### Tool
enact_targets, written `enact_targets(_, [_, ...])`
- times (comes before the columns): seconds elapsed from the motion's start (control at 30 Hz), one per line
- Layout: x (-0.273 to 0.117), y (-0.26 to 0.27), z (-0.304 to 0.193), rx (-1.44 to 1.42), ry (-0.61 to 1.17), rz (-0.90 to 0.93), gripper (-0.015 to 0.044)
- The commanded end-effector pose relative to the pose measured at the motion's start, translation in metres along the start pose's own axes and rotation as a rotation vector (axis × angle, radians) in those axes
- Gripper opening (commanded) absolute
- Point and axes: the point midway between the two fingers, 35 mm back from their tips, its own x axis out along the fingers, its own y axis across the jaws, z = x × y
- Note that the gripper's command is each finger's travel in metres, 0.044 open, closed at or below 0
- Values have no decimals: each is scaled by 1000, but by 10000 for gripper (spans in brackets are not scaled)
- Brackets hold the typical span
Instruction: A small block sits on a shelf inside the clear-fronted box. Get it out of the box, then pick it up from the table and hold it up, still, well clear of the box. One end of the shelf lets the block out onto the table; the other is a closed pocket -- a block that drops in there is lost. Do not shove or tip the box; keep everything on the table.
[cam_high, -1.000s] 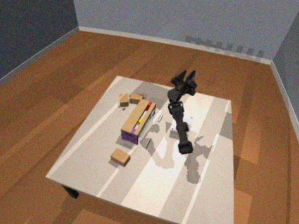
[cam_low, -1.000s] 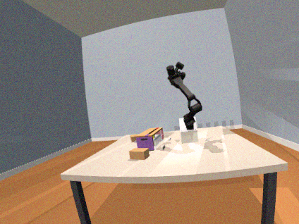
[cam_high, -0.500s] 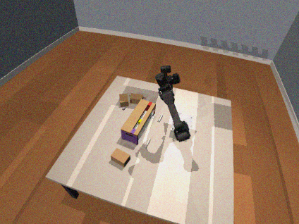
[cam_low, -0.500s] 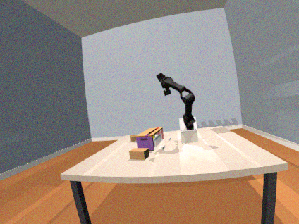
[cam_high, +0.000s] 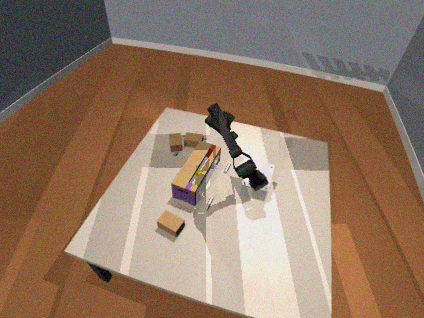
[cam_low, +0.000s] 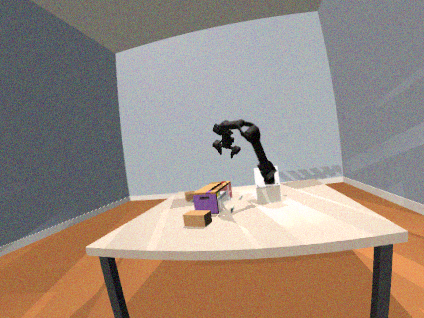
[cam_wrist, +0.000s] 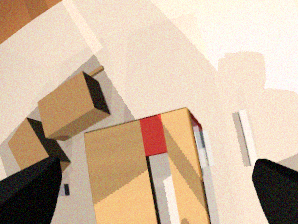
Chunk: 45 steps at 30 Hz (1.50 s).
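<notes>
My gripper has its jaws wide apart, with nothing between them, high above the table. The long box has one red end and one purple end. In its top slot I see one yellow spot – I cannot tell surely if this is the block.

I count three brown cartons: two near the red end, one near the purple. Two thin white strips lie beside the box. Sunlight stripes the pale table; the floor is brown wood, the walls grey-blue.
</notes>
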Motion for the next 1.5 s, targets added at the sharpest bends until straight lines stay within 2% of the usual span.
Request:
enact_targets(0.0, [36,-20,-49,-157,284,-179,400])
enact_targets(0.23, [70,-51,-125,-253,804,-372,400])
enact_targets(0.3, [75,-54,-139,-242,901,-390,400])
enact_targets(0.7, [77,-55,-142,-239,912,-392,400])
enact_targets(1.47, [107,-70,-159,-239,911,-390,400])
